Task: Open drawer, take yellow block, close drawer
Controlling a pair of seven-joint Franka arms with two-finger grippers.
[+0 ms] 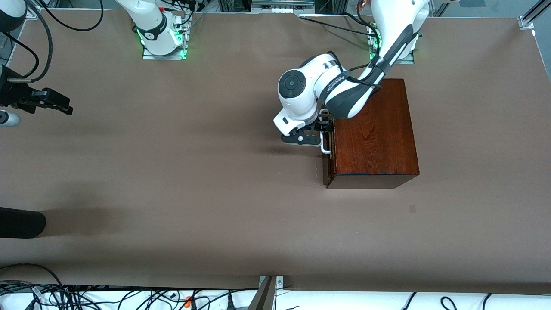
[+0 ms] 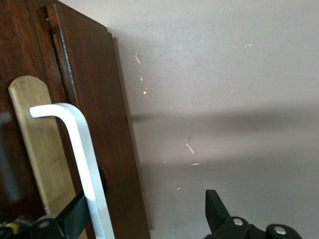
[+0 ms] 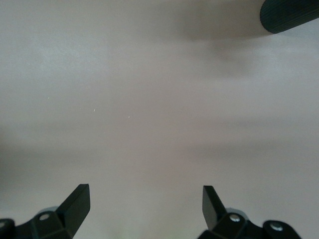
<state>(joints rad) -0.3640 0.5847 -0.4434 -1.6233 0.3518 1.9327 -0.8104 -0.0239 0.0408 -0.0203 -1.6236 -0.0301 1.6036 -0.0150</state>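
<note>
The glossy dark wooden box (image 1: pixel 374 129) stands toward the left arm's end of the table. Its drawer (image 1: pixel 327 165) faces the right arm's end and looks shut; in the left wrist view its dark front (image 2: pixel 94 99) fills one side. My left gripper (image 1: pixel 320 137) is open at the white bar handle (image 1: pixel 326 147). In the left wrist view the gripper (image 2: pixel 147 199) has the handle (image 2: pixel 75 144) just inside one finger (image 2: pixel 70 219), not clamped. The yellow block is hidden. My right gripper (image 1: pixel 60 105) waits open and empty above bare table at the right arm's end, as its wrist view (image 3: pixel 147 199) shows.
A black cylinder (image 1: pixel 21 221) pokes in over the table edge at the right arm's end, nearer the camera; it also shows in the right wrist view (image 3: pixel 289 15). Brown table (image 1: pixel 193 172) spreads in front of the drawer. Cables lie along the camera-side edge (image 1: pixel 129 297).
</note>
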